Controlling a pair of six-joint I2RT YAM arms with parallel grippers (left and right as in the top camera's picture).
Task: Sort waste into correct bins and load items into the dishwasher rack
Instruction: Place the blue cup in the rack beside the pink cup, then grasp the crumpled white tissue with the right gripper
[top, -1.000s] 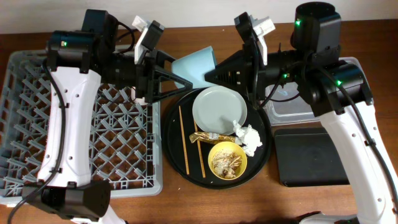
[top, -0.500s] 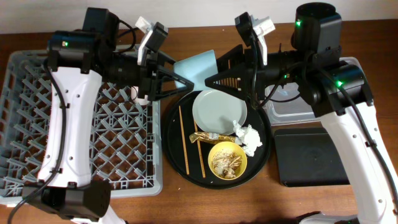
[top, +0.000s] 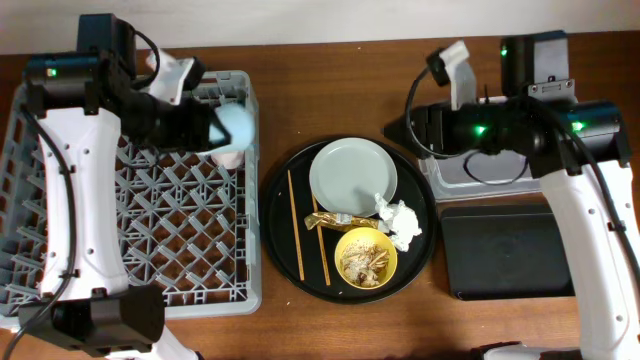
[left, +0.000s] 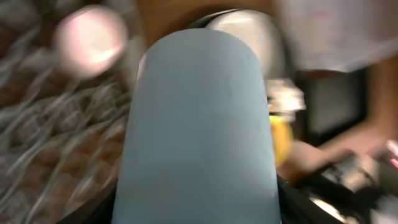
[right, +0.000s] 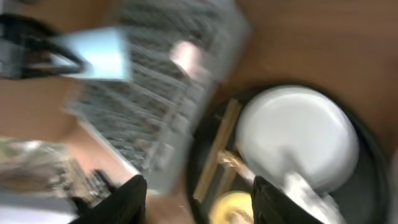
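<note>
My left gripper (top: 218, 130) is shut on the light-blue cup (top: 233, 126), holding it over the right rear corner of the grey dishwasher rack (top: 150, 215). That cup (left: 199, 124) fills the left wrist view, with a blurred pink cup (left: 90, 40) behind it in the rack. Over to the right, my right gripper (top: 395, 128) stands open and empty; its view is blurred. On the round black tray (top: 280, 185) lie the pale plate (top: 350, 172), the white napkin (top: 402, 222), the gold wrapper (top: 335, 219), the yellow bowl (top: 365, 258) with scraps, and two chopsticks (top: 296, 225).
The clear tub (top: 470, 178) lies under my right arm at the right. In front of it sits the black rectangular tray (top: 500, 252). The brown table (top: 330, 75) shows between the rack and the right arm.
My right gripper opened, let go of the light-blue cup and drew back to the right. My left arm carried the cup left, from above the tray's back edge to over the rack.
</note>
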